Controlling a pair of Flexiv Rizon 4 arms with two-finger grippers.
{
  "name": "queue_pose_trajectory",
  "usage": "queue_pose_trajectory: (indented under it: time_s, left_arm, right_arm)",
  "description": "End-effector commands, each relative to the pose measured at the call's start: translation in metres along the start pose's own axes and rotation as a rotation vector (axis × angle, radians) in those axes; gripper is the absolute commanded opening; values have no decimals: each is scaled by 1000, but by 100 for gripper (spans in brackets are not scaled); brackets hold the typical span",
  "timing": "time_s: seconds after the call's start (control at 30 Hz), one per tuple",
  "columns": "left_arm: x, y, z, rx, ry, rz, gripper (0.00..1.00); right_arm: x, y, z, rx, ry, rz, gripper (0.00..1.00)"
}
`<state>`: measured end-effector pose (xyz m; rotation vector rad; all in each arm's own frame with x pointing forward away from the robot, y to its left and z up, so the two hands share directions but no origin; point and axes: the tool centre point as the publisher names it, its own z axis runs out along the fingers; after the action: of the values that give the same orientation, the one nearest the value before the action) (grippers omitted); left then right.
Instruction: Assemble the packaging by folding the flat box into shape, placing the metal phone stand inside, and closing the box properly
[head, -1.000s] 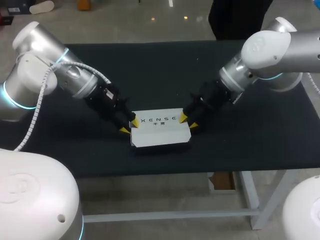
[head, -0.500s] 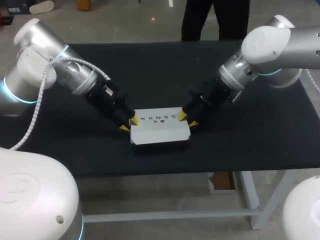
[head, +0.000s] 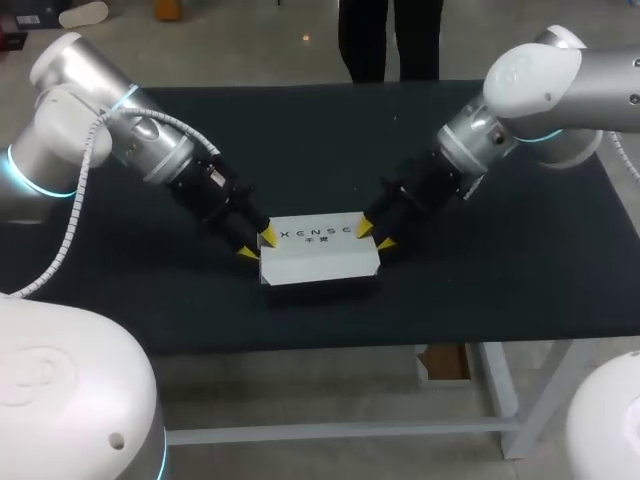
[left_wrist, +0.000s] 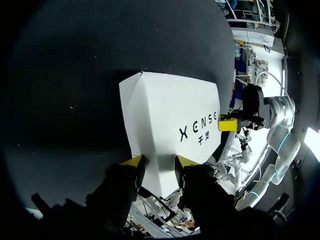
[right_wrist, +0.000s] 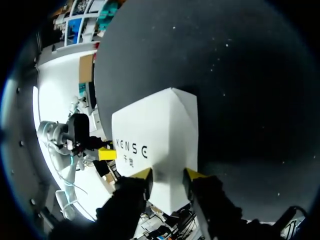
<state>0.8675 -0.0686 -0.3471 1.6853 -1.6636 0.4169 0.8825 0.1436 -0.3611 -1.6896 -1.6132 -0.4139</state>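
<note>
Two arms lean in over one white box (head: 320, 258), which lies a little near of the middle of the black table (head: 300, 130), printed face up and folded into shape.

The left arm (head: 150, 150) enters from the left and slopes down and to the right, its wrist angled toward the box's left end. The left gripper (head: 258, 247) sits at that end, one yellow tip at the far left corner and the other on the left edge, nearer. In the left wrist view the gripper (left_wrist: 160, 161) has its jaws spread, with the end of the box (left_wrist: 165, 110) running in between the two tips. One tip sits at the box's edge and the other lies against its white face, so they pinch it from two sides.

The right arm (head: 540, 90) enters from the right and slopes down and to the left, mirroring the first. The right gripper (head: 376, 237) meets the box's right end, one tip by the far right corner and one nearer. In the right wrist view this gripper (right_wrist: 167, 174) is also spread, and the box (right_wrist: 160, 125) reaches in between the tips, both of which are against its end.

In all there are two arms, two grippers, four yellow tips and one box. Each wrist view shows one tip of the other gripper at the box's opposite end.
</note>
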Motion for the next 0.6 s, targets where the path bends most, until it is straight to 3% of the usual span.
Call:
queue_pose_trajectory:
  time_s: [0.03,0.13,0.6]
  left_arm:
    - [12,-9,9,-31,3,-1,41]
    - [12,-10,8,-32,3,-7,38]
    - [15,-11,1,-58,17,-13,43]
  right_arm:
    - [12,7,11,22,6,-2,43]
    - [12,7,11,24,9,1,43]
    - [14,8,8,33,24,13,42]
